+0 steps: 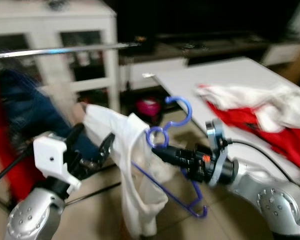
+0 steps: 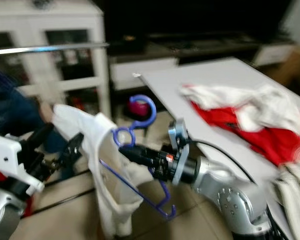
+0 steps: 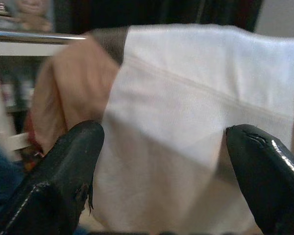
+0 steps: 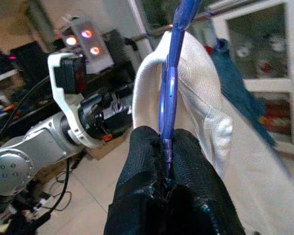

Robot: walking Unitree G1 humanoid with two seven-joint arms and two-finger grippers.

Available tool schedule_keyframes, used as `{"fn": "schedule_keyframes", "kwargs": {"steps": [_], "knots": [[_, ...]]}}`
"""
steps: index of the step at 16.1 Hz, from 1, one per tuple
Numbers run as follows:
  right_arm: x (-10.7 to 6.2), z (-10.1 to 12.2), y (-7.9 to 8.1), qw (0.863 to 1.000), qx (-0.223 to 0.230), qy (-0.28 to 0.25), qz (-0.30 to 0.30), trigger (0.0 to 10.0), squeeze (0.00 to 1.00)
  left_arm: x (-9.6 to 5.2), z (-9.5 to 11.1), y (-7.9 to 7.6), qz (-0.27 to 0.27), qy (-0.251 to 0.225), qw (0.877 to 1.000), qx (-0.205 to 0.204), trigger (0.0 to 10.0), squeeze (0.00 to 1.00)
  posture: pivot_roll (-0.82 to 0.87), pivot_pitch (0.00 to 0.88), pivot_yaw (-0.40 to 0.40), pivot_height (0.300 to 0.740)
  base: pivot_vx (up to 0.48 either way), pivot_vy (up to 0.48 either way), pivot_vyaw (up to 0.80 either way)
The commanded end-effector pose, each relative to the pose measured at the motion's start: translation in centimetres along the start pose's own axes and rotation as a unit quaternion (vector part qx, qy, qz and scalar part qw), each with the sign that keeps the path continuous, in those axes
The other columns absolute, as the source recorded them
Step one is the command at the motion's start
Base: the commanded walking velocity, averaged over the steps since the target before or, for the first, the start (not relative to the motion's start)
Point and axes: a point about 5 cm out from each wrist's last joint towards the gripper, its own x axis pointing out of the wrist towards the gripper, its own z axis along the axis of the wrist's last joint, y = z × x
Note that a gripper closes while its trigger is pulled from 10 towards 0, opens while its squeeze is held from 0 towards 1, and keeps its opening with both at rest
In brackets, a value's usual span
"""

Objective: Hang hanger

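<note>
Right gripper (image 1: 157, 151) clamped tight on the neck of a blue wire hanger (image 1: 177, 150), black fingers (image 4: 152, 166) pressed together around the wire in the right wrist view. Hanger held in the air between the two arms, above the tiled floor (image 1: 90, 200), hook curling upward, triangular frame slanting down toward the lower right. White cloth garment (image 1: 135, 170) draped over the hanger, hanging in folds, one upper corner reaching toward the left gripper (image 1: 92, 145). Left gripper spread wide, its two black fingers (image 3: 63, 171) either side of the garment's white fabric in the left wrist view, contact with the cloth impossible to tell. Silver metal clothes rail (image 1: 65, 50) running horizontally high on the left, well above and apart from the hanger's hook. Dark blue garment (image 1: 25, 110) and red garment (image 1: 5, 165) hanging beneath the rail at the far left, both blurred. White cabinet (image 1: 55, 30) behind the rail. White table (image 1: 225, 75) on the right, carrying a heap of red and white clothes (image 1: 260, 117). Small pink object (image 1: 149, 106) on the floor beside the table's near corner, too blurred to identify.
</note>
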Motion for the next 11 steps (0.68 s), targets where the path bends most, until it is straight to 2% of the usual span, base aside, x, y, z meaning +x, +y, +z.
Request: {"fn": "schedule_keyframes", "kwargs": {"steps": [1, 4, 5, 6, 7, 9, 11], "knots": [[-0.3, 0.3, 0.0, 1.0, -0.018, -0.003, -0.005, 10.0, 0.0, 0.2, 0.2, -0.4, -0.01, -0.004, 1.0, -0.001, 10.0, 0.0, 0.05, 0.0, 0.005, 0.74, 0.0, -0.48, 0.8], [-0.2, 0.2, -0.2, 1.0, -0.022, -0.005, -0.015, 10.0, 0.0, 0.2, 0.2, -0.4, -0.011, -0.004, 1.0, 0.001, 10.0, 0.0, 0.05, 0.0, 0.008, 0.74, 0.0, -0.48, 0.8], [-0.2, 0.1, -0.4, 0.999, -0.023, -0.006, -0.024, 10.0, 0.0, 0.1, 0.0, -0.4, -0.013, 0.002, 1.0, -0.01, 10.0, 0.0, 0.05, 0.0, 0.008, 0.74, 0.0, 0.0, 0.8], [-0.1, 0.0, -0.7, 0.999, -0.019, -0.005, -0.039, 10.0, 0.0, 0.0, -0.1, -0.4, -0.014, 0.002, 0.999, -0.033, 10.0, 0.0, 0.06, 0.0, 0.006, 0.74, 0.0, 0.0, 0.0], [-0.1, 0.0, -0.9, 0.999, -0.017, -0.003, -0.045, 10.0, 0.0, 0.0, -0.1, -0.4, -0.015, -0.001, 0.999, -0.034, 10.0, 0.0, 0.06, 0.0, 0.006, 0.74, 0.0, 0.48, 0.0], [0.0, 0.1, -1.7, 0.996, -0.048, -0.007, -0.079, 10.0, 0.0, -0.2, -0.1, -0.3, -0.016, -0.001, 0.999, -0.035, 10.0, 0.0, 0.06, 0.0, 0.005, 0.74, 0.0, 0.48, 0.0], [0.2, 0.5, -2.2, 0.992, -0.072, -0.016, -0.106, 10.0, 0.0, -0.1, -0.2, -0.1, -0.008, 0.005, 0.999, -0.032, 10.0, 0.0, 0.06, 0.0, 0.004, 0.74, 0.0, 0.178, 0.0]]}}
